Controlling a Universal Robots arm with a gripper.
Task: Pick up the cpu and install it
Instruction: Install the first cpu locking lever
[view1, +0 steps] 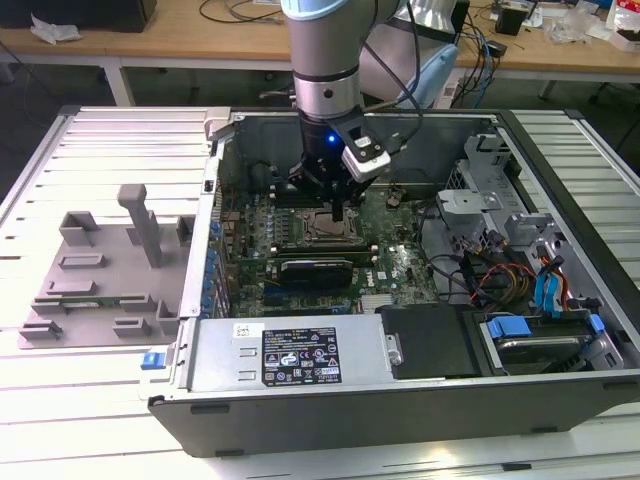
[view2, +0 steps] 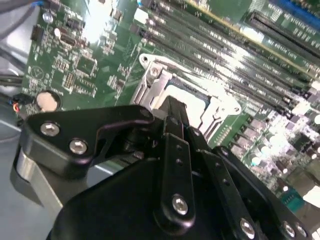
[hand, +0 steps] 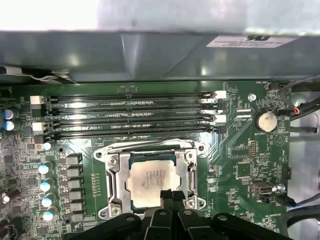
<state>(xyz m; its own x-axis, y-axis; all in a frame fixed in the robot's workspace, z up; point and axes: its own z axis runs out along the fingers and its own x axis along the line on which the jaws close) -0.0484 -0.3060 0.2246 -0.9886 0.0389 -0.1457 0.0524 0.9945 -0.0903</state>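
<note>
The cpu, a small square chip with a silvery top, lies flat inside the metal socket frame on the green motherboard. My gripper hangs over the chip's near edge, its two black fingers pressed together with nothing between them. In the second wrist view the gripper points down at the socket frame. In the exterior view the gripper stands inside the open computer case, right above the socket.
Memory slots run beside the socket. A grey fixture tray sits outside the case on the exterior view's left. A power supply lies at the front; drive bays and cables fill the right side.
</note>
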